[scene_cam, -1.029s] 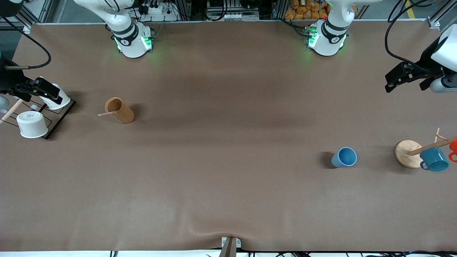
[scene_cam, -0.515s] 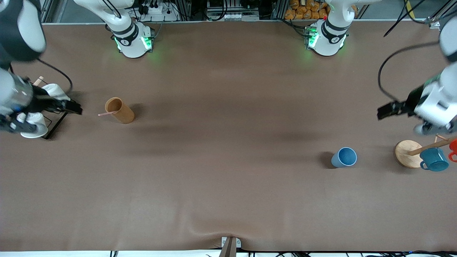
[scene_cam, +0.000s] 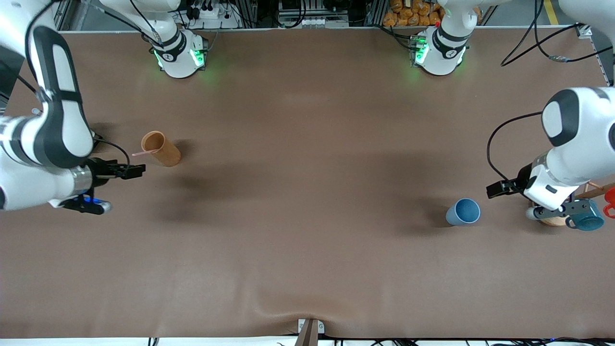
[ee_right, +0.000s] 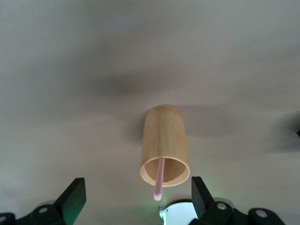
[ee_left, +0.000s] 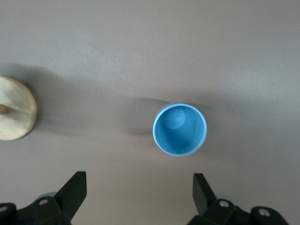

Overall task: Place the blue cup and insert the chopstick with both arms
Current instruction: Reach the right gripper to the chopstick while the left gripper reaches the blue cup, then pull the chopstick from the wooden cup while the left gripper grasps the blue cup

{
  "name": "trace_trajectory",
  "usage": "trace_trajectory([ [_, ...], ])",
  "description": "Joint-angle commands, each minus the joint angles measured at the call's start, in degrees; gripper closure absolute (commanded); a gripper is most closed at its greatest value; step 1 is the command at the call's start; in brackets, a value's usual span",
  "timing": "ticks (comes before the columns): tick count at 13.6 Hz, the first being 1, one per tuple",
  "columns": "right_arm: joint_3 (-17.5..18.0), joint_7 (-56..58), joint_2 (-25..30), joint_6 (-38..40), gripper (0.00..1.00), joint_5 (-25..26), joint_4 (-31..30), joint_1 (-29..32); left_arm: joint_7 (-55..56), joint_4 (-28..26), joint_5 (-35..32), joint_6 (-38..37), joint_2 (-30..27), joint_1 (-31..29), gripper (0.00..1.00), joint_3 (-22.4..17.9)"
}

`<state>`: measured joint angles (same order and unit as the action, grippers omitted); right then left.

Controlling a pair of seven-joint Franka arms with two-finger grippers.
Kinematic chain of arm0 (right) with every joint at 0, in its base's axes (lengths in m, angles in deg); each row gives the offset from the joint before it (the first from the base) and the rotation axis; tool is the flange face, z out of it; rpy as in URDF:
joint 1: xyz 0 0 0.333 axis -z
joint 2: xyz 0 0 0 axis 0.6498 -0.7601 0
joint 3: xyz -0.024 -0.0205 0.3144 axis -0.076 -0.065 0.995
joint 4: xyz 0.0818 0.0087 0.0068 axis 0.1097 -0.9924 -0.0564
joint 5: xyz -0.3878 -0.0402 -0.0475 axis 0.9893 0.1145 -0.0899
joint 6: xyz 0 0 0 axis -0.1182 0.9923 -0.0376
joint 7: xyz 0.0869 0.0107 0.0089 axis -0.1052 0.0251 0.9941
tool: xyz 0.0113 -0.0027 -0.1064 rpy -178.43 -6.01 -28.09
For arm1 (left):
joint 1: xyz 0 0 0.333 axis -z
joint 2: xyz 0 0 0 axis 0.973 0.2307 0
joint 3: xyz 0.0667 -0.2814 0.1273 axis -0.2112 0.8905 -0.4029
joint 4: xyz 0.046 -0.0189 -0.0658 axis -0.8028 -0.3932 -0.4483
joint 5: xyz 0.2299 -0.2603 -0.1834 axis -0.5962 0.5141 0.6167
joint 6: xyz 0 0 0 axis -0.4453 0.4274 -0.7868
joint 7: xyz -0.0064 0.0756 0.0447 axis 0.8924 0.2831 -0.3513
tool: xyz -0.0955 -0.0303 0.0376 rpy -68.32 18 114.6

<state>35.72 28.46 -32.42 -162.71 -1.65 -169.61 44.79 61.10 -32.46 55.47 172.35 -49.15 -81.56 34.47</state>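
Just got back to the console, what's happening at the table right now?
Both arms are out over the table with open, empty grippers. The left gripper is up beside the blue cup, which stands upright on the table. The right gripper is beside the tan cylinder, where the chopstick leans with its end poking out. Nothing is grasped yet.

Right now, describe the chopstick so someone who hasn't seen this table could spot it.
Go to the right arm's end of the table, where a tall tan-brown cylinder stands beside the open right gripper. The chopstick sits in that cylinder, its end poking past the rim. It is the only thin pale pink stick, far slimmer than the wooden rack rod at the left arm's end.
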Motion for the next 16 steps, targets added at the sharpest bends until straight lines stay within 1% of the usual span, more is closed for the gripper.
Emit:
trace_trajectory([
  [1, 0.0, 0.2, -0.8, 3.8, 0.21, -0.6, 1.5, 0.7, -0.5, -1.5, -0.1, 4.1, 1.7, 0.0, 0.03, 0.4],
  [2, -0.1, 0.1, -1.0, 5.6, 0.33, -0.6, 1.4, 0.7, -0.5, -1.5, -0.1, 5.6, 2.9, -0.1, 0.06, 0.4],
  [3, -0.1, 0.0, -1.1, 7.6, 0.43, -0.6, 1.4, 0.4, -0.5, -1.5, -0.1, 7.1, 3.9, -0.1, 0.07, 0.6],
  [4, -0.1, 0.1, -1.1, 8.2, 0.58, -0.6, 1.5, 0.4, -0.4, -1.6, -0.1, 8.7, 5.1, -0.1, 0.10, 0.6],
  [5, -0.1, 0.1, -1.1, 7.9, 0.65, -0.3, 1.5, 0.5, -0.4, -1.7, -0.1, 10.1, 6.1, -0.1, 0.13, 0.6],
  [8, -0.1, 0.1, -1.8, 7.3, 0.65, 0.9, 1.6, 0.3, -0.3, -1.7, 0.0, 14.2, 9.0, 0.0, 0.21, 0.6],
  [10, -0.1, 0.1, -2.1, 6.6, 0.65, 1.5, 1.5, 0.3, -0.2, -2.0, 0.1, 14.7, 9.7, -0.2, 0.28, 0.7],
  [11, -0.1, 0.1, -2.3, 6.2, 0.65, 2.2, 1.5, 0.3, -0.2, -2.2, 0.1, 14.9, 9.9, -0.3, 0.34, 0.7],
  [12, -0.1, 0.1, -2.6, 6.1, 0.65, 2.3, 1.5, 0.5, -0.2, -2.3, 0.1, 15.5, 10.6, -0.3, 0.43, 0.7],
  [13, -0.1, 0.1, -2.8, 6.1, 0.70, 2.2, 1.5, 0.3, -0.2, -2.3, 0.1, 15.6, 10.9, -0.3, 0.55, 0.7],
  [14, -0.1, 0.1, -2.7, 6.3, 0.84, 2.2, 1.5, 0.1, -0.2, -2.3, 0.1, 15.6, 11.0, -0.3, 0.71, 0.7],
  [15, -0.1, 0.1, -2.7, 6.3, 0.91, 2.2, 1.6, 0.0, 0.0, -2.3, 0.2, 15.6, 11.0, -0.2, 0.86, 0.7],
  [16, -0.1, -0.1, -2.7, 6.4, 1.00, 2.1, 1.6, 0.0, 0.1, -2.3, 0.1, 15.6, 11.0, -0.1, 0.98, 0.7],
])
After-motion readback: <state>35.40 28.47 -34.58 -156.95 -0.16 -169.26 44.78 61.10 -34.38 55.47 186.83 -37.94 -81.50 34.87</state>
